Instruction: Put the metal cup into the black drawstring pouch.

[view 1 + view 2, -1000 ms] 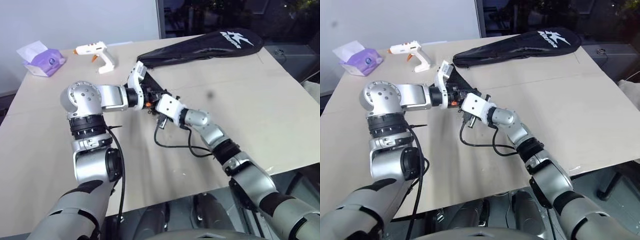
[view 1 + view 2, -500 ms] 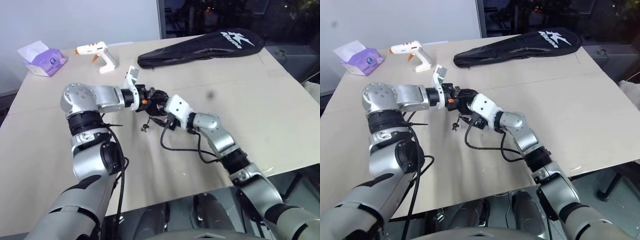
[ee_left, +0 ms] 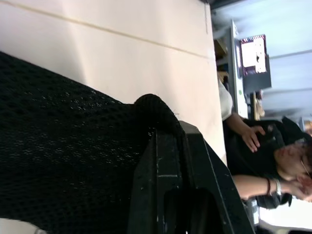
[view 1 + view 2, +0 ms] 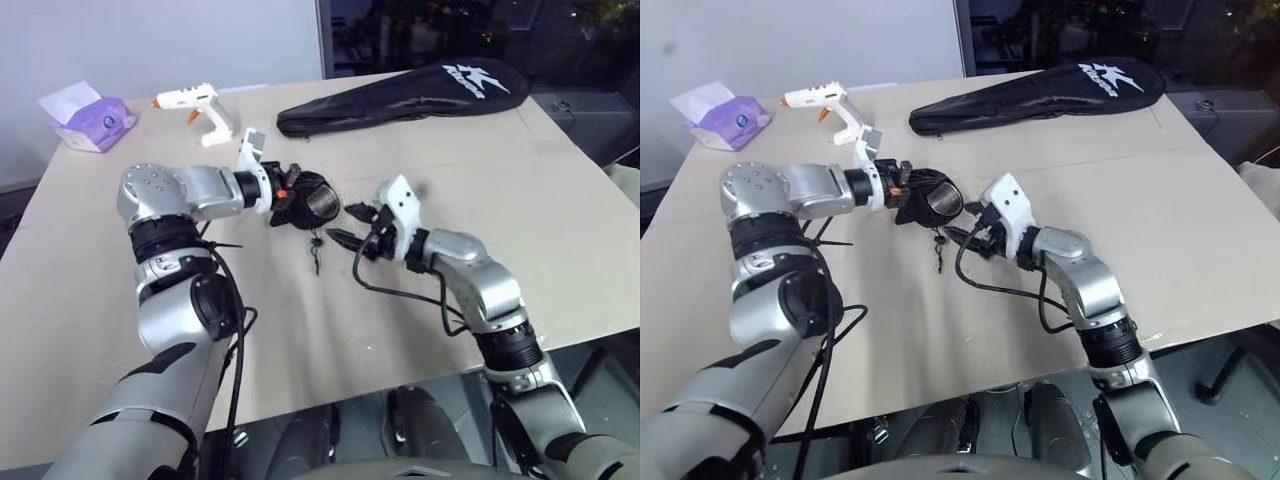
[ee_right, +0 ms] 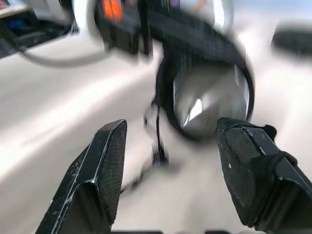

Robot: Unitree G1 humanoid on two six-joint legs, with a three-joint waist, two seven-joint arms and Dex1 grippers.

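Above the tan tabletop [image 4: 560, 230], cup now sits in pouch — my right gripper [image 4: 348, 224] has let go and drawn back.

A second ago my right fingers were deep at the mouth of the black drawstring pouch [image 4: 300, 205]; now they stand apart, holding nothing, near the opening, and the metal cup [image 4: 945, 203] shines inside it — the task looks all but done. My left gripper [image 4: 280, 195], reaching level across the table, stays clamped on the pouch fabric, cord dangling below.

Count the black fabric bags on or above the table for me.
2. The small pouch is held above the table's middle by the left gripper. The long racket cover lies at the far edge.
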